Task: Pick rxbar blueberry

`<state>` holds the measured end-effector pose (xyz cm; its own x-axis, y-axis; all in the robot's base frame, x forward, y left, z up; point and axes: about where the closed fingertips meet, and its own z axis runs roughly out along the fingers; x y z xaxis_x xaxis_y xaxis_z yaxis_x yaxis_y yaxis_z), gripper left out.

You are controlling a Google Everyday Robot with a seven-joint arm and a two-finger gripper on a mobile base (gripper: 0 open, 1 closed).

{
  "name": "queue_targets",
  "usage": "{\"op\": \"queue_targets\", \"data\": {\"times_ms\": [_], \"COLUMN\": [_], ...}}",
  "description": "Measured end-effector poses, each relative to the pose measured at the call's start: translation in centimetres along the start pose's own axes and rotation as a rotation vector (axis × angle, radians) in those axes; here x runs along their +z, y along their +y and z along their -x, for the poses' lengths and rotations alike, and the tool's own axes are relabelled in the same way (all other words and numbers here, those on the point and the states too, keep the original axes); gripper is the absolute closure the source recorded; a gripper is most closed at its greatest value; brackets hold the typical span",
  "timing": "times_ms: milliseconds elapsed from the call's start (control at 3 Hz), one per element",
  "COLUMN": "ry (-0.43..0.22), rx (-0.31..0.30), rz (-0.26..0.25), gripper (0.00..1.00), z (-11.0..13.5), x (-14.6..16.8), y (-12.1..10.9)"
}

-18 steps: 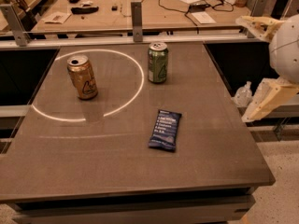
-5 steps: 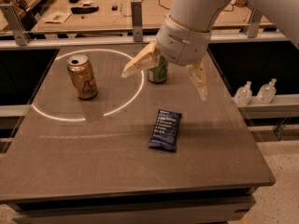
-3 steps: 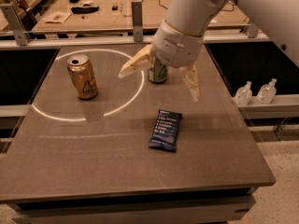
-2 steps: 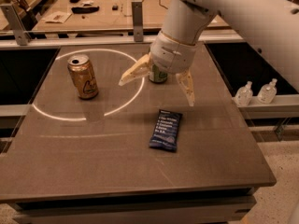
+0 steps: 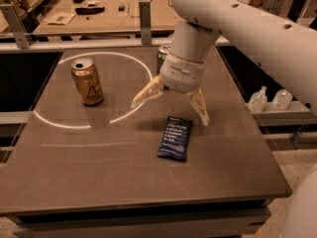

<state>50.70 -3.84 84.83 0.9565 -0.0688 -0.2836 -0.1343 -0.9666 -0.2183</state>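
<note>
Gripper (image 5: 169, 114): fingers splayed wide, hanging over the brown table (image 5: 94, 182) | rxbar blueberry (image 5: 175, 138): flat on the table just in front of the fingertips (pale text facing up), not gripped | gold can (image 5: 87, 81): upright, left, within a white ring | green can (image 5: 162, 56): partly hidden behind the arm

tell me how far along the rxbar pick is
Done: the gripper hovers low over the table, just behind the rxbar blueberry, with its fingers spread open. In hand: nothing; the bar lies flat on the table, not yet gripped. Left: lower the fingers around the bar, close them and lift. The gold can and green can stand well clear of the bar.
</note>
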Motion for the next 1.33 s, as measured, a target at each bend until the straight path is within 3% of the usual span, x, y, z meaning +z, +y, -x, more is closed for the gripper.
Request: {"op": "queue_targets", "data": {"times_ms": [667, 1333], "ry": [0.014, -0.064], "rx": [0.052, 0.131], "rz": [0.086, 0.133], "gripper": [0.0, 0.0], "z": [1.2, 1.3], "x": [0.7, 3.9], "y": [-0.2, 1.5]}}
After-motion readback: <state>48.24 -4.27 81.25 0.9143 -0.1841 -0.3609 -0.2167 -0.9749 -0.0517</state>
